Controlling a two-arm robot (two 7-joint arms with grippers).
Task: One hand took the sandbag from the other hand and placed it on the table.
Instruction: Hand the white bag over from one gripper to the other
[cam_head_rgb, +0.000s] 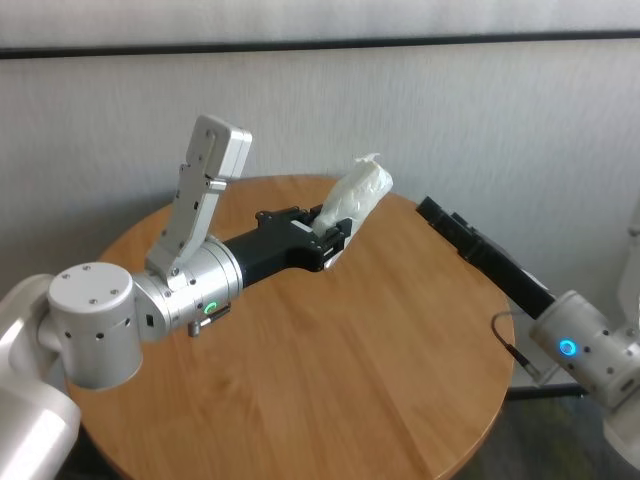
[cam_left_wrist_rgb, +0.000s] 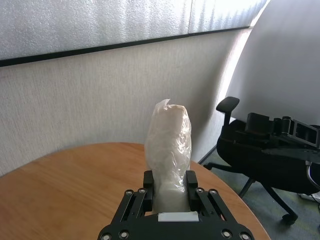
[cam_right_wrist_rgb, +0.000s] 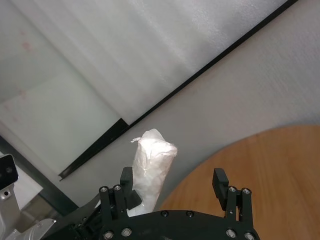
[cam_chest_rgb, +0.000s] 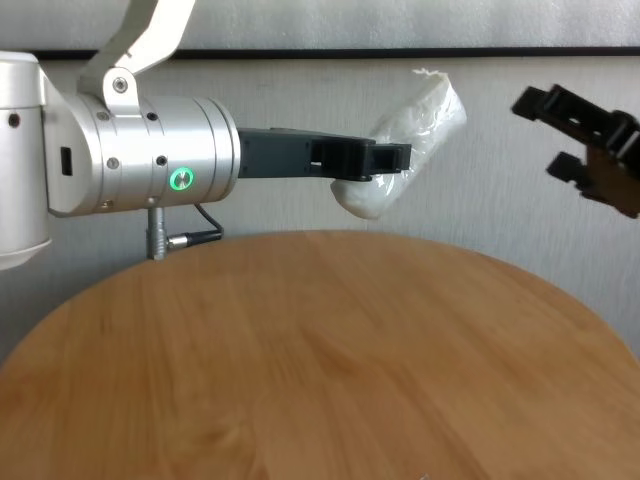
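My left gripper (cam_head_rgb: 335, 238), with the green ring, is shut on the lower part of the white sandbag (cam_head_rgb: 358, 198) and holds it tilted above the far side of the round wooden table (cam_head_rgb: 330, 380). The bag stands up between the fingers in the left wrist view (cam_left_wrist_rgb: 169, 150) and shows in the chest view (cam_chest_rgb: 405, 150). My right gripper (cam_head_rgb: 428, 210), with the blue ring, is open and empty, a short way to the right of the bag. In the right wrist view its fingers (cam_right_wrist_rgb: 220, 181) are spread, with the bag (cam_right_wrist_rgb: 150, 170) beyond one of them.
A grey wall with a black strip (cam_head_rgb: 320, 42) runs behind the table. A black office chair (cam_left_wrist_rgb: 265, 150) stands on the floor past the table's far right edge. The tabletop (cam_chest_rgb: 320, 360) lies bare below both arms.
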